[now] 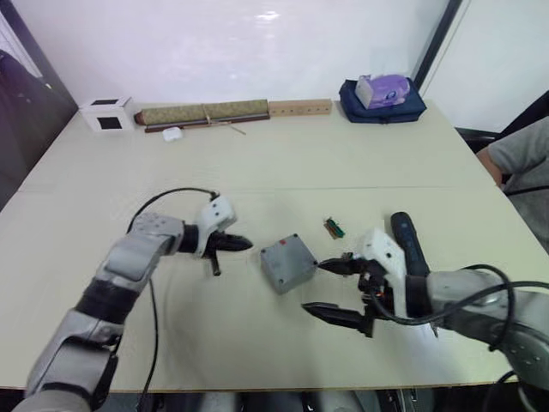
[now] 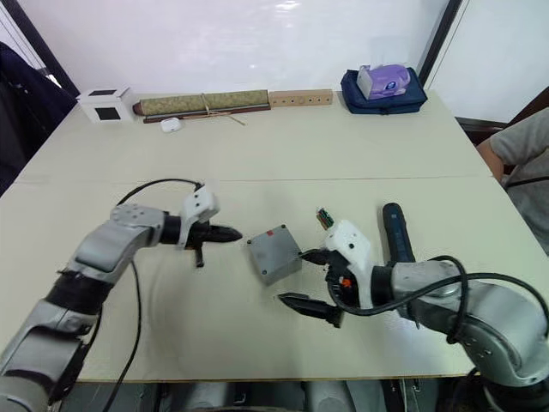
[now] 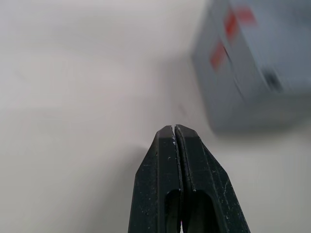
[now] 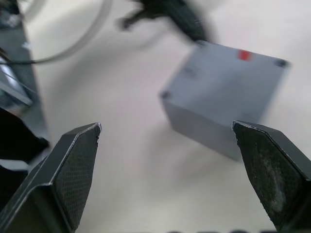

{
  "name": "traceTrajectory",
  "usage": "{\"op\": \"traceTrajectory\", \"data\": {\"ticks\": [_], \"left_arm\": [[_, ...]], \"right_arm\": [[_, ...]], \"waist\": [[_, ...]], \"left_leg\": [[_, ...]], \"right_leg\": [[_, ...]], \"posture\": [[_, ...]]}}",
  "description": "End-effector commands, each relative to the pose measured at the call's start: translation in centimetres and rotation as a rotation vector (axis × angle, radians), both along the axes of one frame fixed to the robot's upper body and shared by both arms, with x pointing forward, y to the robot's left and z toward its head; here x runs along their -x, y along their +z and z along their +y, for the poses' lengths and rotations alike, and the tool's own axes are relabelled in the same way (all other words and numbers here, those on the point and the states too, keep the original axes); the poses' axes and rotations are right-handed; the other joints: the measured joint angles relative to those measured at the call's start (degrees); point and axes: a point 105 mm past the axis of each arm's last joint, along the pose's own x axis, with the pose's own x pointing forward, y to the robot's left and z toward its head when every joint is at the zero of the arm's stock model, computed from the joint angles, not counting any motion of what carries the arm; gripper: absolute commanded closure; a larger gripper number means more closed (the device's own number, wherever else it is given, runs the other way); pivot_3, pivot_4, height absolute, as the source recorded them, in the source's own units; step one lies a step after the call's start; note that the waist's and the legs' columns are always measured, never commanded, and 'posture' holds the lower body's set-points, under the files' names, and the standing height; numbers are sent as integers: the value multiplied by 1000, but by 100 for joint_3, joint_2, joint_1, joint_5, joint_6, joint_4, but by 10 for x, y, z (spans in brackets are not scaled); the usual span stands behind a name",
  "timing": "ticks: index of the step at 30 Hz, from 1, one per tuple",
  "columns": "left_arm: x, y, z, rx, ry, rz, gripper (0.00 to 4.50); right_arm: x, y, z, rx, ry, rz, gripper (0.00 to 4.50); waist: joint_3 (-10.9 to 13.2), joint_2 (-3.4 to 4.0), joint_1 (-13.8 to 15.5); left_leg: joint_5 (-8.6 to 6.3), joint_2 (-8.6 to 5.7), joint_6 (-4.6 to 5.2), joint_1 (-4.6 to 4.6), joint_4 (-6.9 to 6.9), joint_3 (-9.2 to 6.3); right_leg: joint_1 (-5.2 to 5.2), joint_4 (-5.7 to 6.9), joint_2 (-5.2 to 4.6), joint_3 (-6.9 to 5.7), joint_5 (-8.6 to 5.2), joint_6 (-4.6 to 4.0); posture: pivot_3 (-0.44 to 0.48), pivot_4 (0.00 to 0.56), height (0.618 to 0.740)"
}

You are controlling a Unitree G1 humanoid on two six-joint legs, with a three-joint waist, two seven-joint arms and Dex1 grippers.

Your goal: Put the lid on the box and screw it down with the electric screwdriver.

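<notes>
The grey box stands near the middle of the table, a red sticker by its far edge. The lid lies closed on top of it, with screw holes at its corners. My left gripper is shut on nothing, its tip a short way left of the box and pointing at it. My right gripper stands wide open just right of the box, one finger near the box's right corner. The dark electric screwdriver lies on the table behind my right gripper, untouched.
A small green part lies beyond the box. Along the far edge are a white cube, a rolled mat, a wooden strip and a blue bag. A person's arm is at the right edge.
</notes>
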Motion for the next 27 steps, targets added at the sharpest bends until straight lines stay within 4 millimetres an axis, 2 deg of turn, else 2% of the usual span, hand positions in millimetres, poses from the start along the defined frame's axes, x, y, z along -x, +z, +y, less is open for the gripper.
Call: {"op": "traceTrajectory", "data": {"ticks": [1,5,9,13,16,27], "left_arm": [[16,15,-14,54,-70,-4,4500],[11,12,-20,52,-23,-39,4500],[9,14,-26,74,2,-64,4500],[-3,19,-28,93,54,-109,4500],[-4,20,-30,101,57,-111,4500],[11,17,-35,104,-37,-26,4500]], "right_arm": [[-15,-6,-6,70,-4,-69,52],[-32,-22,-1,115,3,-106,52],[-27,-32,9,101,63,-81,52],[-20,-33,20,54,93,-55,52],[-17,-31,27,21,97,-51,52],[-18,-34,22,39,41,-59,52]], "waist": [[1,-3,40],[-1,-6,38],[-1,-6,23],[-1,-6,30],[-2,-7,29],[-2,-6,29]], "left_leg": [[0,0,0,-1,2,-1],[1,-6,-2,-2,11,0],[1,-11,-2,-3,10,0],[2,-6,-3,-3,10,-1],[2,-7,-4,-2,11,-1],[2,-10,-4,-2,11,-1]], "right_leg": [[0,1,-1,-2,0,0],[7,0,-10,-2,1,1],[3,1,-3,-2,1,1],[1,5,-4,-2,1,1],[2,8,-4,-1,1,1],[2,10,-4,-2,1,0]], "posture": [[0,150,740],[0,150,740],[0,150,740],[0,150,740],[0,150,740],[0,150,740]]}}
